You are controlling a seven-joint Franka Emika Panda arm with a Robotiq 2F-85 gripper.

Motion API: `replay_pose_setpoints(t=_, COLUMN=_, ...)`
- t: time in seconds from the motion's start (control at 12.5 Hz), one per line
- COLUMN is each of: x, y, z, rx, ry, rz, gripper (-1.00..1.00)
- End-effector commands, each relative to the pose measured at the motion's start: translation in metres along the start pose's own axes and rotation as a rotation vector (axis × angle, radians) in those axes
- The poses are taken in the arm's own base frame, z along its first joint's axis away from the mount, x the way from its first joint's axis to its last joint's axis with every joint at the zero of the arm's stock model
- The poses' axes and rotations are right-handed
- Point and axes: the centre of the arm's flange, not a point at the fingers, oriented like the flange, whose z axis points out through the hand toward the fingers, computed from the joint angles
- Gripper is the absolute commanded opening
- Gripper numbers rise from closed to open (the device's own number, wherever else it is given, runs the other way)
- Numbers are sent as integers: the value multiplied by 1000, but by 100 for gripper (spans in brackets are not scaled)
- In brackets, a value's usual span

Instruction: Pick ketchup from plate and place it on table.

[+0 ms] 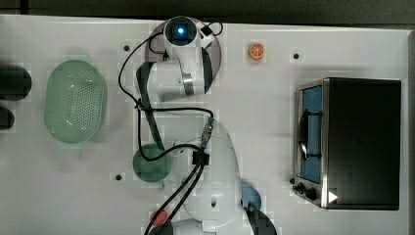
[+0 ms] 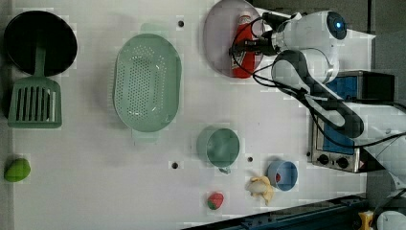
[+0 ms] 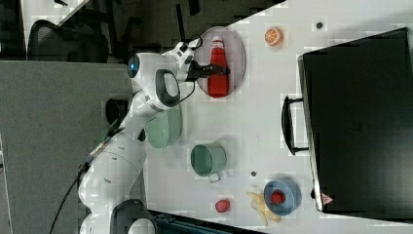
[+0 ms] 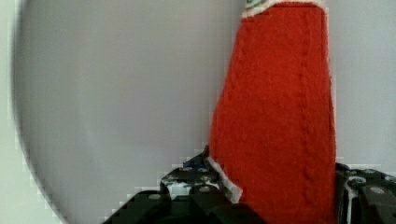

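The ketchup [image 2: 243, 48], a small red squeeze bottle with a white cap, lies on the pale lilac plate [image 2: 218, 38] at the far edge of the white table [image 2: 95, 182]. The right view shows the ketchup [image 3: 217, 80] lying along the plate [image 3: 238, 53]. My gripper [image 3: 215, 69] reaches across the bottle's middle. In the wrist view a dark finger [image 4: 191, 186] presses each side of the red ketchup [image 4: 280, 116], with the plate [image 4: 116, 116] behind it. The gripper [image 4: 273, 186] is shut on the bottle. In the top view my arm hides the ketchup, and a strip of the plate [image 1: 218, 54] shows.
An oval green basket [image 2: 147, 81] and a dark green bowl [image 2: 220, 147] sit mid-table. A toaster oven [image 1: 350, 142] stands at the top view's right, with an orange slice [image 1: 256, 51] near the plate. A blue bowl [image 2: 282, 175], banana [image 2: 261, 187] and strawberry-like item [image 2: 215, 200] lie near the front.
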Motion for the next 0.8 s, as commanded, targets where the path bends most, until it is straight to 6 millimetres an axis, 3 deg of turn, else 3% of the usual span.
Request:
replay_pose_setpoints(t=0.08, x=13, y=12, z=-22, rx=-11, ry=53, rz=-24, gripper=18)
replay_pose_setpoints(t=0.24, x=16, y=11, z=-31, rx=-6, ry=67, rz=-20, gripper=18)
replay_pose_setpoints(t=0.32, x=22, y=12, z=-46, rx=-3, ry=91, rz=-15, gripper=18)
replay_pose_setpoints(t=0.48, x=31, y=18, z=-90, rx=13, ry=128, rz=13, gripper=18)
replay_pose_setpoints(t=0.8, x=23, y=35, z=-193, rx=54, ry=102, rz=90, gripper=18)
